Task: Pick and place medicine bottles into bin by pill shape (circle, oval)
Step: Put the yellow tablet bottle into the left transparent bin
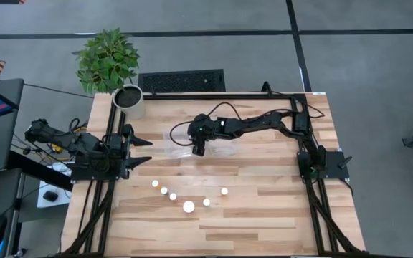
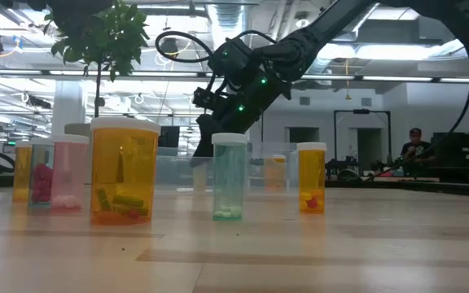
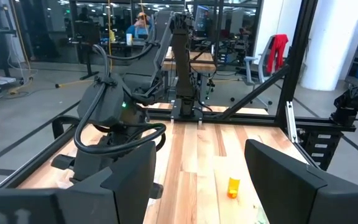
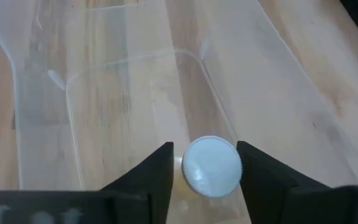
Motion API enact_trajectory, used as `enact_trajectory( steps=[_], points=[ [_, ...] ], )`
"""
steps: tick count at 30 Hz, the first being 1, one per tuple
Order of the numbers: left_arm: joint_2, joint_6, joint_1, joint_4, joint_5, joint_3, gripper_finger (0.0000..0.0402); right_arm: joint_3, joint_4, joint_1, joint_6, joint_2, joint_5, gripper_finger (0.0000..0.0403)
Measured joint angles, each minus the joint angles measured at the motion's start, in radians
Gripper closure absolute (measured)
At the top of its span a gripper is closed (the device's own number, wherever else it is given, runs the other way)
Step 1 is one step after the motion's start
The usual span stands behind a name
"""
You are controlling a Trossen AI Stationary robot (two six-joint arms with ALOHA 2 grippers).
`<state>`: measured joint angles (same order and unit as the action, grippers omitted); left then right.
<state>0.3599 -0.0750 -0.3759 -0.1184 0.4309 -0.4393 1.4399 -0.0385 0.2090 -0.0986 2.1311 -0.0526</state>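
My right gripper [image 4: 205, 171] hangs over the left compartment of the clear two-compartment bin [image 1: 224, 147], part open around a medicine bottle whose round white cap [image 4: 211, 166] shows from above. The gripper also shows in the high view [image 1: 198, 148] and the low view [image 2: 208, 146]. Several more orange bottles with white caps stand upright on the table nearer the front edge [image 1: 188, 206], [image 2: 124, 171]. My left gripper [image 1: 143, 152] waits open and empty at the table's left side, its fingers [image 3: 278, 180] apart. My right gripper has the bottle's white cap [image 4: 194, 167] between its two fingers, one on each side of the rim. The fingers come from above, pointing down. The bottle is upright over the bin floor [image 4: 129, 124]; whether its base touches the floor is hidden under the cap.
A white plant pot [image 1: 128, 100] with a green plant stands at the far left corner. A black grille [image 1: 181, 80] lies beyond the far edge. Arm mounts and frame rails stand at both table sides [image 1: 321, 163]. A person sits in the room behind [image 2: 414, 146].
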Motion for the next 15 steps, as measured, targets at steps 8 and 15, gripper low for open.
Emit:
enact_trajectory(
  steps=[8, 15],
  points=[
    [0.0, -0.016, 0.0, -0.004, 0.001, 0.0, 0.0162, 0.011, -0.006, -0.016, -0.011, -0.012, 0.001, 0.0199],
    [0.0, -0.016, 0.0, -0.006, 0.005, 0.0, 0.0162, 0.06, -0.079, -0.027, -0.038, -0.028, 0.001, 0.0203]
  ],
)
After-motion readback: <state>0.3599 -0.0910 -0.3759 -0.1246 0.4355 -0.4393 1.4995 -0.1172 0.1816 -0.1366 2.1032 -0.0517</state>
